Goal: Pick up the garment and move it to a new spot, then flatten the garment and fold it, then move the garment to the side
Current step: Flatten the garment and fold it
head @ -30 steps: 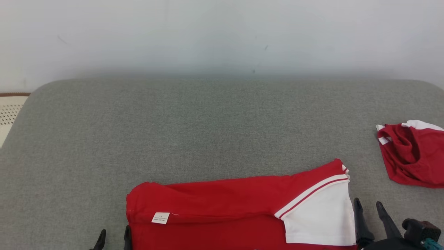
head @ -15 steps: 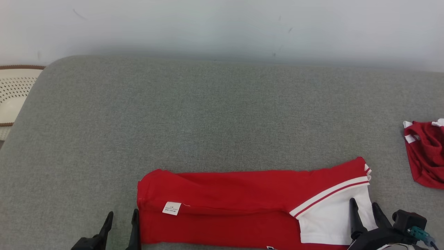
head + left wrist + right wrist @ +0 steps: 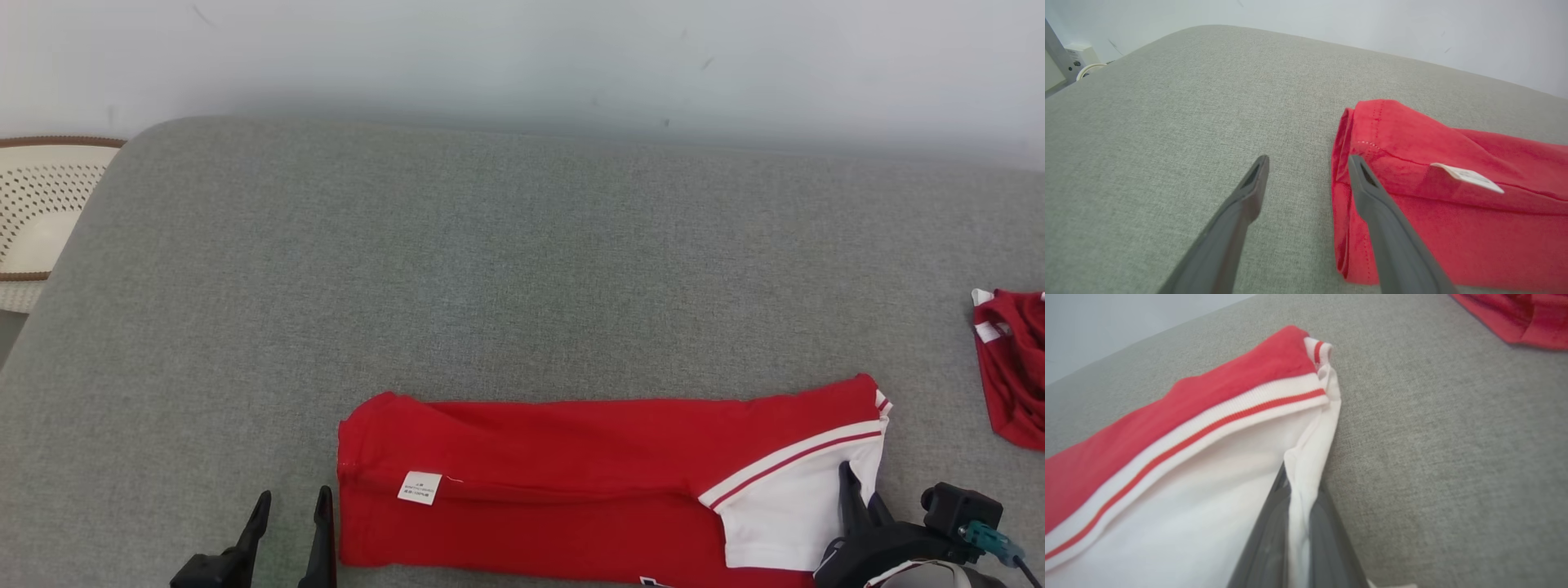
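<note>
Right end effector [image 3: 859, 494] has clamped the shirt [image 3: 571, 457] by its white edge; left end effector [image 3: 294, 492] gapes wide. Lengthwise fold looks done; cross-folding, moving aside remain.

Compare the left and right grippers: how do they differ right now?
Fingers: left gripper spread open, right gripper pinched shut. Load: left gripper holds nothing, beside the garment at its red end; right gripper clamps its white edge. Both sit low at opposite ends of it.
</note>
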`<state>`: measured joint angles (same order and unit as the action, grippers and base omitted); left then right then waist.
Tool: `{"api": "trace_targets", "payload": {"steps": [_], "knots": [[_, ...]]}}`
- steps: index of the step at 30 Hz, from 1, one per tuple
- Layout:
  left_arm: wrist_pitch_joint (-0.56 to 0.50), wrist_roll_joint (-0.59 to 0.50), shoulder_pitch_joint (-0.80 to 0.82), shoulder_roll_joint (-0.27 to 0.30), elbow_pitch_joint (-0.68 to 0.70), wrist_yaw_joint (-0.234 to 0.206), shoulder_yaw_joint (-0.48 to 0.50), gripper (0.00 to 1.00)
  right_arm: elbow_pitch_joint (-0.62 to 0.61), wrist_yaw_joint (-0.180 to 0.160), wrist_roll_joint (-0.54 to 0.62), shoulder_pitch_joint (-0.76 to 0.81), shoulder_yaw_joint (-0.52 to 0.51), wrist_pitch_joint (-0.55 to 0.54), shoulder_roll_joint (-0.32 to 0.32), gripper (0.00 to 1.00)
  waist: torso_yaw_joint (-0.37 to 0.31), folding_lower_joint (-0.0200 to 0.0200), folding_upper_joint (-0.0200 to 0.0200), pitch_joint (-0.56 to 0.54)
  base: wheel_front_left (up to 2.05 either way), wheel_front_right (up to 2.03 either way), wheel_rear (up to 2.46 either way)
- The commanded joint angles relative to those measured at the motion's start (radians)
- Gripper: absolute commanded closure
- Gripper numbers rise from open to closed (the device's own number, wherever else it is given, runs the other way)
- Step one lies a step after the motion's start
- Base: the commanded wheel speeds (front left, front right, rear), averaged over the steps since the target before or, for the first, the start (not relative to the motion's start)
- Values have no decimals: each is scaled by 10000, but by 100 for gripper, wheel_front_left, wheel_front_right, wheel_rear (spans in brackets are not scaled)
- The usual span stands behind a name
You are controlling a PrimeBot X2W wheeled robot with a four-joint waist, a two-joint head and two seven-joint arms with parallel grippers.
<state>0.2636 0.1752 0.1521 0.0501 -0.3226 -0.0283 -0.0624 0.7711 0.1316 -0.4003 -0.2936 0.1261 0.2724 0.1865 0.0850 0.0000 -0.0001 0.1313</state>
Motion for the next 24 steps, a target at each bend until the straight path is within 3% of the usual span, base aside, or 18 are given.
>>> {"api": "trace_targets", "payload": {"steps": [1,9,15,24], "knots": [[8,-71,-34,14,40,-29,38,0,324,-34,-136,305,8,-219,155,100,-73,0,1,-63,0,0,0],[8,76,-229,14,22,-67,-127,0,-403,-15,197,52,-851,-86,1138,100,-440,0,1,-328,0,0,0],[8,182,-383,15,-45,-92,-267,0,-1517,-15,627,155,-987,-81,1131,100,-774,0,1,-542,0,0,0],[8,391,-503,14,-93,-184,-349,0,-4658,-12,96,722,1794,-913,969,100,-1428,0,1,-695,0,0,0]]}}
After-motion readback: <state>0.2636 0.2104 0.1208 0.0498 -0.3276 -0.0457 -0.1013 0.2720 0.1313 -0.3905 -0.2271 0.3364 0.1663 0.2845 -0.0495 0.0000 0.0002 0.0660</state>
